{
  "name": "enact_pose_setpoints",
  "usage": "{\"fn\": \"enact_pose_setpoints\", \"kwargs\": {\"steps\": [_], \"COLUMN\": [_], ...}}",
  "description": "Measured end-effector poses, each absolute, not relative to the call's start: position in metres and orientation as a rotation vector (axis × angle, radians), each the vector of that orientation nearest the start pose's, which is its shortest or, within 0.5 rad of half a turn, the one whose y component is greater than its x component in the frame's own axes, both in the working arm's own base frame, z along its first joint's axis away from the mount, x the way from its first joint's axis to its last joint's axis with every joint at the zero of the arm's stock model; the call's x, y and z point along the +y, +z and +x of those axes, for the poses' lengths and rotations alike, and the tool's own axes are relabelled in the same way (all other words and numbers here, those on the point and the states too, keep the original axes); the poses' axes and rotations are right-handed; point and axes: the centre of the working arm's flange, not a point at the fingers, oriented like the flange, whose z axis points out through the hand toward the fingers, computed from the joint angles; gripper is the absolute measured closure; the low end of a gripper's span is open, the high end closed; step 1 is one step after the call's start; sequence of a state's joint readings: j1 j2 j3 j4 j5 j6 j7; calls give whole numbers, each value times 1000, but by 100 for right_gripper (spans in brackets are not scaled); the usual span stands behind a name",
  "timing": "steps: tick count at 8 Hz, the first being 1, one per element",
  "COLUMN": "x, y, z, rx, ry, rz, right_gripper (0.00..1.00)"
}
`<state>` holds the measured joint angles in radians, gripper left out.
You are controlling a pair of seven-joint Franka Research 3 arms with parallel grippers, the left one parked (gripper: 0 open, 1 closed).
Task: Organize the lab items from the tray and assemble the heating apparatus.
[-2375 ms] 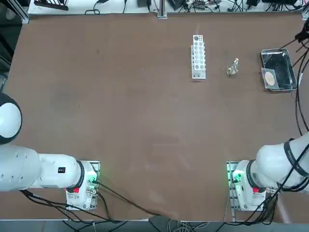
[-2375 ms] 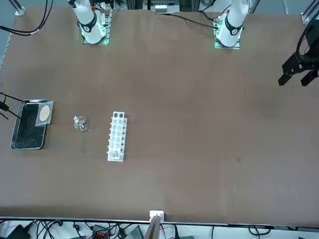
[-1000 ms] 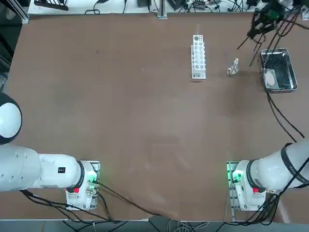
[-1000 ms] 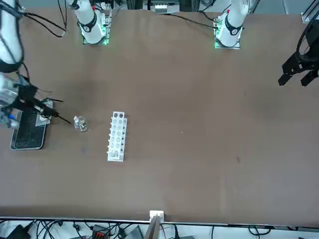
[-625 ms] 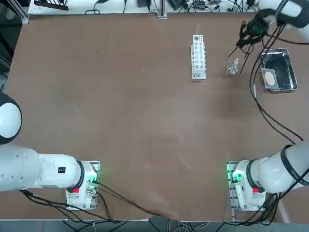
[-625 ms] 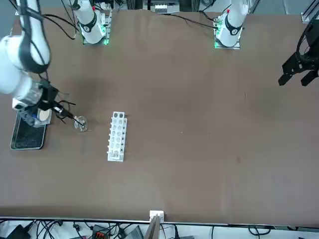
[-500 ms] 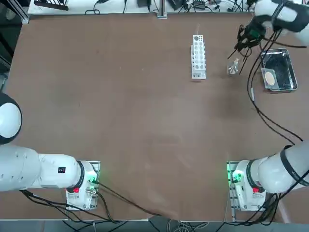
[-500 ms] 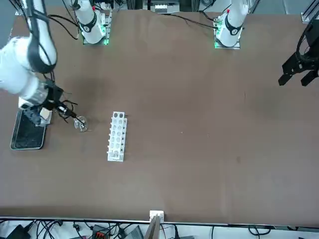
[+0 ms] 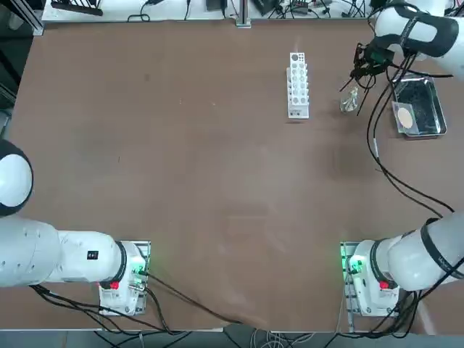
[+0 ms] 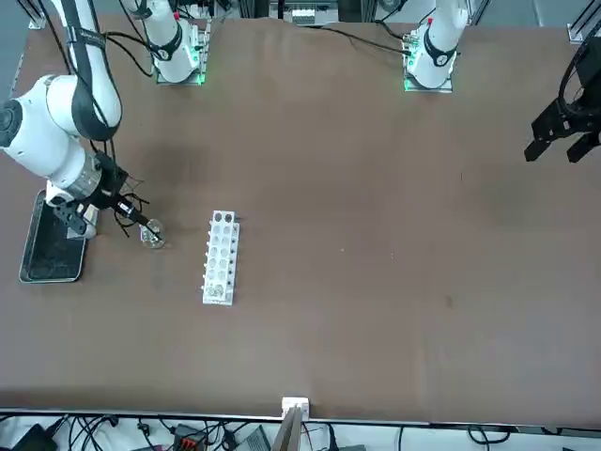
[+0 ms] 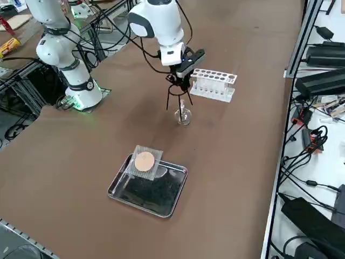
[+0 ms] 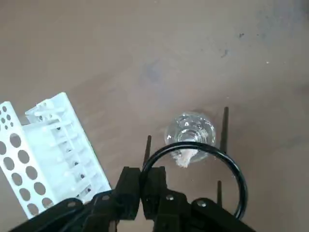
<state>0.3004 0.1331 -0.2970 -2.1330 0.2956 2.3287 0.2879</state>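
Along the near edge of a broad brown counter [image 9: 217, 181], black cables [image 9: 290, 337] run over grey flooring beside the white base [image 9: 377, 283] of the right arm [image 9: 424, 32], its green light glowing above a red button. Farther up the right side, a shiny metal tray [image 11: 151, 191] with a raised rim rests on the brown surface, a square grey mesh [image 11: 144, 162] with a tan round centre lying across one corner and overhanging the rim. Just to the left of the tray, a small clear glass burner [image 12: 192, 130] stands on the counter, while above it the right tool [image 12: 141, 179] clasps a black wire ring stand [image 12: 193, 144], its fingers closed on the ring. The stand's legs reach down around the burner; whether their ends touch the counter cannot be told. The arm and its looping cords [image 9: 373, 134] block part of the overhead view of the tray. To the left of the burner and apart from it stands a white test tube rack [image 9: 297, 90], pierced with round holes. Past the far metal edging, a white worktop [image 9: 203, 10] carries tangled black wires and dark equipment.
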Motion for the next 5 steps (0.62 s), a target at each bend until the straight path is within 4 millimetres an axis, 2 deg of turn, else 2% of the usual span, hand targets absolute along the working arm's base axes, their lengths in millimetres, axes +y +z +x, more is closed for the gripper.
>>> {"fn": "enact_pose_setpoints", "kwargs": {"steps": [5], "x": [11], "y": [317], "z": [575], "rx": [719], "ry": [-88], "rz": [-2900], "right_gripper": [93]}}
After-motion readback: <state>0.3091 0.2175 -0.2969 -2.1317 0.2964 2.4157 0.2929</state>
